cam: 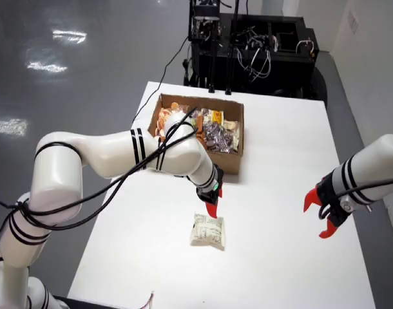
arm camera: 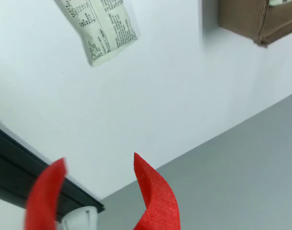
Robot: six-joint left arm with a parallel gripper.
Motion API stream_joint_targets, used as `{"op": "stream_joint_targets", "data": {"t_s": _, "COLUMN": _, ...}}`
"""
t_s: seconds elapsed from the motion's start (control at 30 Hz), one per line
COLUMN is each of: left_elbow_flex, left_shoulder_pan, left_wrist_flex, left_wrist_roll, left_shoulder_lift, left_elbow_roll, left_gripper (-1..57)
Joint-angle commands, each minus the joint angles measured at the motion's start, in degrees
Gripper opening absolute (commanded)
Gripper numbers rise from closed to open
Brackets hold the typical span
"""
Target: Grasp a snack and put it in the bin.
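Note:
A white snack packet (cam: pixel 207 230) lies flat on the white table (cam: pixel 280 161), in front of the cardboard bin (cam: pixel 230 161). The bin holds several snack packets (cam: pixel 212 132). The left arm reaches over the table, and its red-fingered gripper (cam: pixel 213 207) points down just above the packet's far edge without holding it. Its fingers overlap in this view, so their gap is hidden. The other view rides on the right arm's open gripper (arm camera: pixel 100 191) and shows the packet (arm camera: pixel 100 28) and a bin corner (arm camera: pixel 253 21) farther off.
The right arm's open red gripper (cam: pixel 322 215) hangs still near the table's right edge. A black equipment rack (cam: pixel 248 45) with cables stands behind the table. Cables (cam: pixel 151 299) lie at the table's front edge. Grey floor (arm camera: pixel 241 182) surrounds the table.

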Motion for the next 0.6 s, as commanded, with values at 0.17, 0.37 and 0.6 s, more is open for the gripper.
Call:
{"op": "stream_joint_targets", "data": {"t_s": 0.17, "left_elbow_flex": 0.12, "left_shoulder_pan": 1.23, "left_wrist_flex": -0.03, "left_wrist_roll": -6.3, "left_shoulder_lift": 0.48, "left_elbow_roll": 1.99, "left_gripper": 38.1}}
{"op": "stream_joint_targets", "data": {"t_s": 0.37, "left_elbow_flex": 0.25, "left_shoulder_pan": 2.37, "left_wrist_flex": 0.18, "left_wrist_roll": -9.7, "left_shoulder_lift": 1.85, "left_elbow_roll": 3.39, "left_gripper": 40.1}}
{"op": "stream_joint_targets", "data": {"t_s": 0.6, "left_elbow_flex": 0.03, "left_shoulder_pan": 3.17, "left_wrist_flex": 0.02, "left_wrist_roll": -13.4, "left_shoulder_lift": 4.4, "left_elbow_roll": 4.88, "left_gripper": 41.9}}
